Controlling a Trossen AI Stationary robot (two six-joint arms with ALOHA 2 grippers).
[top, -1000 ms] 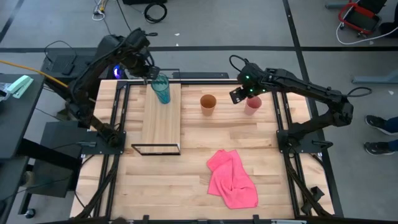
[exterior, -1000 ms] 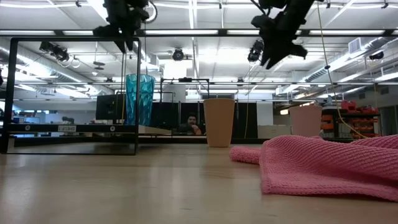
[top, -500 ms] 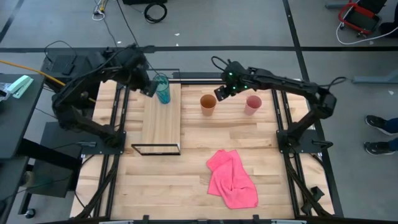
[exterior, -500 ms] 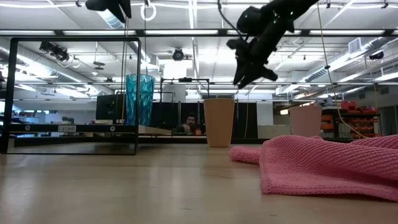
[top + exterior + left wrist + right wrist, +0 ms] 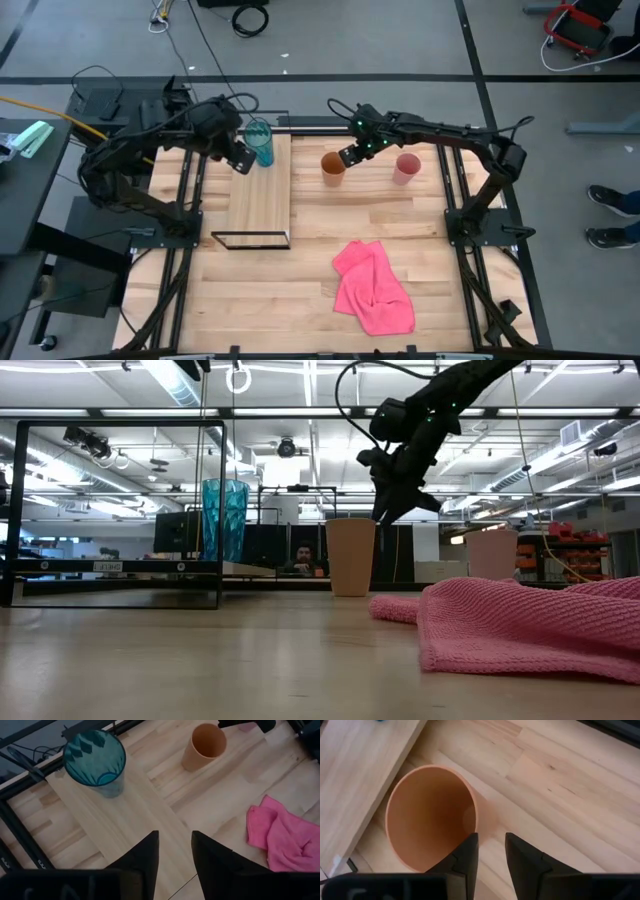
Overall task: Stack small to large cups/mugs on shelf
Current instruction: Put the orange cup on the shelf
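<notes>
The tall teal cup stands upright on the far end of the light-wood shelf. The orange cup and the small pink cup stand upright on the tabletop, to the shelf's right. My right gripper is open. It hovers just above the orange cup's rim on its right side, pointing down. My left gripper is open, high above the shelf and left of the teal cup.
A crumpled pink cloth lies on the near right part of the table. The shelf's black wire frame rises around the board. Bare tabletop lies between the shelf and the cloth. A person shows far behind the table in the low view.
My right gripper has swung from above the pink cup toward the table's left and come down to the orange cup's rim. My left gripper has risen from above the teal cup and drawn back toward the near-left. The cups have stayed put.
</notes>
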